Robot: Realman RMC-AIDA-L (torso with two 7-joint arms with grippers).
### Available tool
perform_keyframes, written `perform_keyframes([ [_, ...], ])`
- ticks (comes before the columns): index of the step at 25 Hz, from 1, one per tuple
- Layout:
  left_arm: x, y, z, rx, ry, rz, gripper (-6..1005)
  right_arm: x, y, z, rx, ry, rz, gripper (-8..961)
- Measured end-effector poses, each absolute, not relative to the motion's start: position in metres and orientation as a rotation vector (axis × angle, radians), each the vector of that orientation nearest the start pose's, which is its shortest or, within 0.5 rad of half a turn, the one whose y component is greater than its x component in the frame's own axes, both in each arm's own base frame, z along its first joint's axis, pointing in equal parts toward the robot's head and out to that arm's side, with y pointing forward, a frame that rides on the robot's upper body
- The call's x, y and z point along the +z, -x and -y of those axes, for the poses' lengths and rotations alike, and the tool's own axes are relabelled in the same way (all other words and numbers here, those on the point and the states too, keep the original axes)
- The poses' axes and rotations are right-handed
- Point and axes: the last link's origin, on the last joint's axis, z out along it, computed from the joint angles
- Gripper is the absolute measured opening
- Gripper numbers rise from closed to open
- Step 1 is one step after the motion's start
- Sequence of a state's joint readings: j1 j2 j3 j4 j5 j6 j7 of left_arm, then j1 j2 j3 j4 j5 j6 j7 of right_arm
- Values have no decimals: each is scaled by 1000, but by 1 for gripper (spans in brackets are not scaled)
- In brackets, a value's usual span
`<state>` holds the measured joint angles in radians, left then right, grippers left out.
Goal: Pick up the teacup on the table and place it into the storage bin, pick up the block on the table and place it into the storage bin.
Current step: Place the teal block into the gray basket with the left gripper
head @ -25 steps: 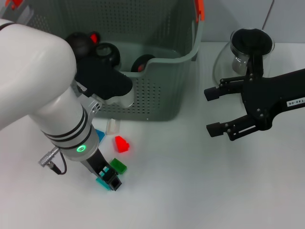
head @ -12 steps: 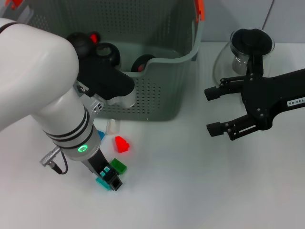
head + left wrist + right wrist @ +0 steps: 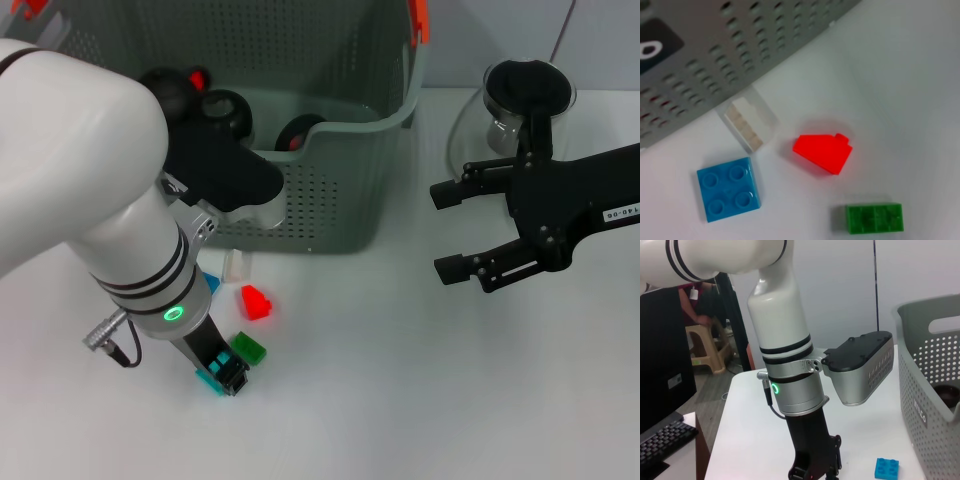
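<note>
The grey-green perforated storage bin (image 3: 330, 200) stands at the back left; its wall also shows in the left wrist view (image 3: 740, 50). Several blocks lie on the table in front of it: red (image 3: 256, 302), green (image 3: 248, 347), clear (image 3: 236, 265) and blue (image 3: 209, 284), partly hidden by my left arm. The left wrist view shows the red (image 3: 822, 152), green (image 3: 874, 218), clear (image 3: 750, 125) and blue (image 3: 729, 188) blocks. My left gripper (image 3: 222, 378) is low over the table, just beside the green block. My right gripper (image 3: 442, 232) is open and empty at the right. I cannot pick out a teacup on the table.
A glass pitcher with a black lid (image 3: 525, 100) stands at the back right behind my right arm. Dark round objects (image 3: 225, 112) lie inside the bin. The right wrist view shows my left arm (image 3: 800, 390), the blue block (image 3: 887, 467) and the bin (image 3: 935, 390).
My left gripper has closed slightly. The cyan block at my left gripper has shifted slightly to the left; the other blocks and the right arm have not moved.
</note>
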<state>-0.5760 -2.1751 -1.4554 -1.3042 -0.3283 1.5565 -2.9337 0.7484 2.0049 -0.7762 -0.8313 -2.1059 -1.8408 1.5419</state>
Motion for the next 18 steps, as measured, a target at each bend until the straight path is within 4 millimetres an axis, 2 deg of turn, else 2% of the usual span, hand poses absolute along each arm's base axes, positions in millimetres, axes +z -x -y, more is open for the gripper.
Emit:
perform_keyframes([
  [5, -65, 184, -313, 826, 2412, 1089, 413, 38, -179, -356, 519, 3112, -252, 939],
  [11, -55, 177, -313, 803, 2419, 1082, 394, 40, -181, -356, 535, 3102, -257, 939],
  [14, -33, 169, -317, 729, 2416, 1100, 404, 41, -182, -355, 543, 3097, -262, 940],
  [18, 7, 159, -322, 504, 2458, 1174, 417, 41, -182, -355, 547, 3097, -264, 940],
])
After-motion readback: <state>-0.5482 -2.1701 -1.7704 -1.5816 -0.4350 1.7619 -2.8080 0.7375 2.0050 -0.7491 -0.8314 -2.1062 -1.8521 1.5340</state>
